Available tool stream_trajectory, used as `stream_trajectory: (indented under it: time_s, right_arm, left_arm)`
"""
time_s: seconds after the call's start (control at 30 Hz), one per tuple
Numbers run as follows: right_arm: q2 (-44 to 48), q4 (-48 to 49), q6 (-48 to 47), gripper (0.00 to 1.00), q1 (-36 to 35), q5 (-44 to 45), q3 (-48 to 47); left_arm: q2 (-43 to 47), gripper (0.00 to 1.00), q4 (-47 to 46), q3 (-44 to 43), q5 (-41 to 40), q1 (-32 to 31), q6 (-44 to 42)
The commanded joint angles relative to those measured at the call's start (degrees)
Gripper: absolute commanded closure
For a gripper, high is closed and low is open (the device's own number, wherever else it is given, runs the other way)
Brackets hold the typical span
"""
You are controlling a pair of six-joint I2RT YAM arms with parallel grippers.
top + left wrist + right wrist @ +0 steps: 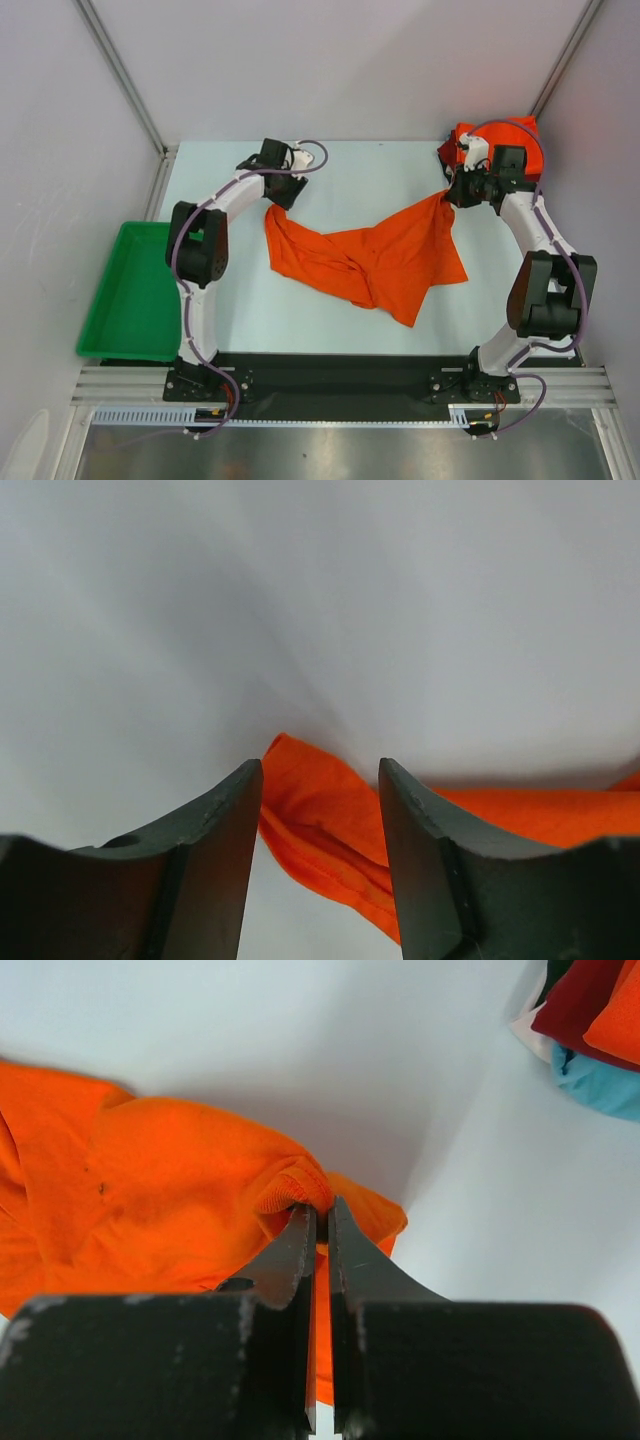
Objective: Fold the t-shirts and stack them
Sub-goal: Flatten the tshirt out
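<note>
A bright orange t-shirt [370,260] lies crumpled and half spread in the middle of the white table. My right gripper [447,192] is shut on the shirt's far right corner and holds that corner up; in the right wrist view the jaws [322,1210] pinch a bunched hem of the orange cloth [150,1180]. My left gripper [283,195] hangs over the shirt's far left corner. Its fingers stand open in the left wrist view [320,770], and the orange corner [320,810] lies between and beyond them, ungripped. A stack of folded t-shirts [500,135] sits at the back right corner.
A green plastic tray [130,290] stands off the table's left edge. The folded stack shows orange-red, dark red and teal layers [600,1020] just right of my right gripper. Grey walls close in the back and both sides.
</note>
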State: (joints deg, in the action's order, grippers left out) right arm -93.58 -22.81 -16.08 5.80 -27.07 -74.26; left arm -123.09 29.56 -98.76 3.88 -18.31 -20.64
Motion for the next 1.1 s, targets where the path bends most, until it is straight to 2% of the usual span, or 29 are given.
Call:
stream_trajectory:
  time_s: [0.0, 0.33, 0.47, 0.7, 0.8, 0.9, 0.97, 1.0, 1.07]
  right_arm:
    - [-0.8, 1.3, 0.8, 1.00, -0.2, -0.8, -2.3]
    - [-2.7, 0.7, -0.1, 1.00, -0.6, 0.3, -4.0]
    - [-3.0, 0.7, -0.7, 1.00, -1.0, 1.0, -4.2]
    - [-3.0, 0.7, -1.1, 1.00, -1.5, 1.3, -3.2]
    - [-3.4, 0.8, -1.4, 1.00, -1.8, 1.7, -3.5]
    - [-3.9, 0.7, -1.8, 1.00, -1.9, 2.3, -4.0]
    - [-4.2, 0.7, -2.0, 1.00, -1.9, 2.4, -4.4]
    - [-4.3, 0.7, -2.0, 1.00, -1.9, 2.4, -4.5]
    - [-4.4, 0.6, -2.0, 1.00, -2.0, 2.4, -4.8]
  left_arm:
    - [-0.6, 0.44, -0.4, -0.8, 1.6, 1.7, -1.6]
    - [-5.3, 0.45, -0.8, -3.8, 1.7, 1.7, -2.0]
    - [-6.6, 0.51, -1.3, -4.6, 1.6, 1.7, -1.9]
    - [-7.8, 0.53, -2.3, -6.4, 0.3, 1.7, -1.7]
    - [-7.9, 0.60, -2.4, -6.9, 0.3, 1.8, -1.7]
    - [-7.4, 0.77, -2.8, -6.7, 0.1, 1.8, -1.6]
    - [-7.4, 0.79, -2.8, -6.8, -0.2, 1.7, -1.6]
    - [-7.4, 0.84, -2.8, -6.8, -0.3, 1.7, -1.6]
    - [-7.0, 0.85, -2.8, -6.4, -0.4, 1.8, -1.7]
